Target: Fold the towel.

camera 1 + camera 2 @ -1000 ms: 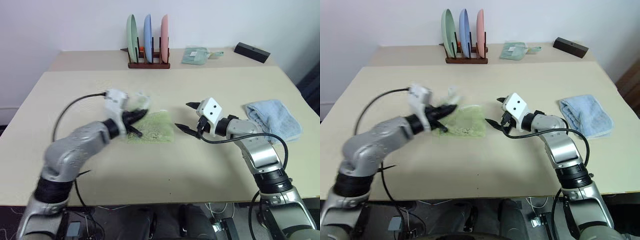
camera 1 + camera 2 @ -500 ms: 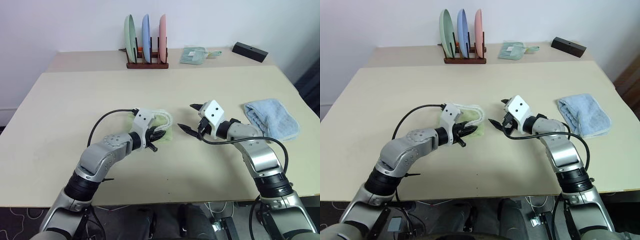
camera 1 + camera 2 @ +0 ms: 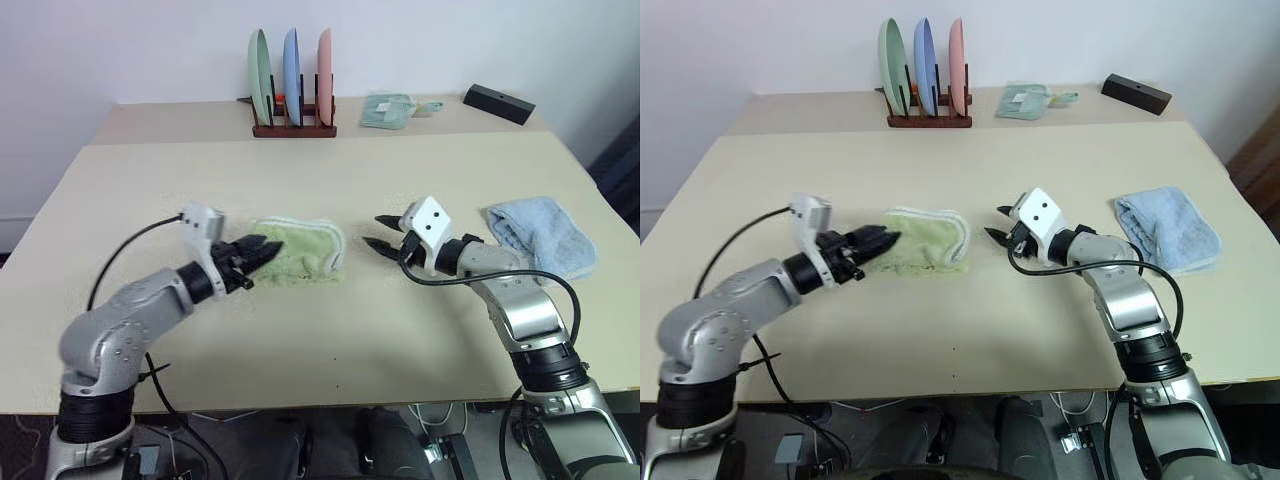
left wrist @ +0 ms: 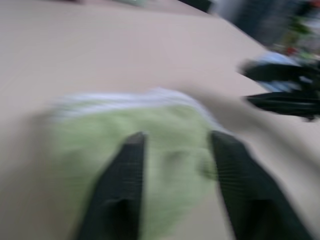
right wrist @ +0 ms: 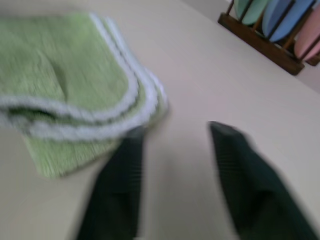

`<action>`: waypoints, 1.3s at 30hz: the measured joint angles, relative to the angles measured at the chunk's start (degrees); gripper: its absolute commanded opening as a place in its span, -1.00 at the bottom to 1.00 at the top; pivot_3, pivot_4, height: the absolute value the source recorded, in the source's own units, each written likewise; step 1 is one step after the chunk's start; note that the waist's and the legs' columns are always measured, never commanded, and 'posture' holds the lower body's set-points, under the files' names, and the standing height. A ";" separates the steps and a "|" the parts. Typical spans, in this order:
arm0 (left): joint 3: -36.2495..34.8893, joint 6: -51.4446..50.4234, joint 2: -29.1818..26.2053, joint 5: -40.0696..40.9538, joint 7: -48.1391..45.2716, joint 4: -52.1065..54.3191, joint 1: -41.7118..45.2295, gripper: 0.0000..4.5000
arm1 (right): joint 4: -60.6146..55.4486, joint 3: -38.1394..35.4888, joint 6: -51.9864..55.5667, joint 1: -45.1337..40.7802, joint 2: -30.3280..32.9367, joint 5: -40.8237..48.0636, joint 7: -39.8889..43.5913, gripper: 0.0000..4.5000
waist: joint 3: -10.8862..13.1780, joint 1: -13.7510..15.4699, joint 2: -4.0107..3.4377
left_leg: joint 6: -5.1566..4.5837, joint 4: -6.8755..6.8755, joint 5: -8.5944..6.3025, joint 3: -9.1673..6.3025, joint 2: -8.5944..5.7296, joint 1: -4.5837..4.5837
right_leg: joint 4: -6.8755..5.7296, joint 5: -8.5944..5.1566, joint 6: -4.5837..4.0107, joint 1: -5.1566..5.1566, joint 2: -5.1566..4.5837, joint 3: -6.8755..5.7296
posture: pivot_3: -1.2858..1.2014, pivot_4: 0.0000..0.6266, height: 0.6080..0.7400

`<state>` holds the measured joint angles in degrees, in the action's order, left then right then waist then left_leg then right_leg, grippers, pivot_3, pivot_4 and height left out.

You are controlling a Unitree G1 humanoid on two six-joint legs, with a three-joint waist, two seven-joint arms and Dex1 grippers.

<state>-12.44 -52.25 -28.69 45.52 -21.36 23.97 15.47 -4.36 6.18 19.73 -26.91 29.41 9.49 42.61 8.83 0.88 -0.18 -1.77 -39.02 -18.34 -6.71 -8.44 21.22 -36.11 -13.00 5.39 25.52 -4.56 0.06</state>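
The towel (image 3: 298,252) sits folded mid-frame with both the left gripper (image 3: 255,252) and right gripper (image 3: 385,233) empty, jaws slightly apart, so probably just tidying edges next.

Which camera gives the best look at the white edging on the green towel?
The right wrist view: the towel shows its stacked white-edged layers close up. The head views show the whole folded towel from farther off. The left wrist view shows it blurred, with a pale strip at its edge.

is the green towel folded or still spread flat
Folded. The green towel lies doubled over on the table; the right wrist view shows stacked white-edged layers.
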 measured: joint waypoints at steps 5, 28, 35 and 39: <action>2.81 3.44 1.35 -7.16 2.09 -7.74 4.65 -0.98 | -1.24 1.01 6.50 -3.62 -7.96 4.60 -0.82 -0.96 | 0.00 -0.02 0.00 | -0.01 0.01 0.00 -0.02 -0.01 0.01 | -0.01 0.00 0.00 0.02 -0.01 -0.02 | 0.03 -0.52 1.00; 8.61 16.83 8.50 -17.13 -4.35 -21.12 1.75 -0.75 | 11.40 11.41 1.35 -1.59 -13.34 -3.41 -2.92 -0.74 | -0.09 -0.16 -0.02 | -0.01 0.03 -0.01 -0.02 -0.03 -0.21 | -0.03 0.00 0.00 -0.14 -0.02 -0.03 | 0.03 -0.52 1.00; -5.63 7.81 7.76 -3.65 -1.18 -13.02 -0.36 0.73 | 0.85 4.47 4.72 -1.54 -5.73 2.50 2.83 0.72 | -0.07 -0.22 -0.01 | -0.01 0.00 -0.01 -0.03 -0.01 -0.01 | -0.04 0.00 0.00 0.02 -0.01 -0.03 | 0.03 -0.52 1.00; -8.48 -1.82 5.74 1.21 2.35 -13.18 -1.29 0.99 | -4.87 3.13 6.00 -1.43 -1.73 3.76 5.16 0.94 | -0.07 -0.16 -0.01 | -0.02 0.00 -0.01 -0.03 -0.02 -0.02 | -0.03 0.00 0.01 0.01 -0.01 -0.03 | 0.03 -0.52 1.00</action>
<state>-20.93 -54.07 -22.95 46.73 -19.01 10.79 14.18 -9.23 9.31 25.72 -28.33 27.68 13.25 47.77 8.76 0.72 -0.19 -1.79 -39.03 -18.35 -6.74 -8.45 21.19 -36.14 -12.99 5.39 25.52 -4.56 0.02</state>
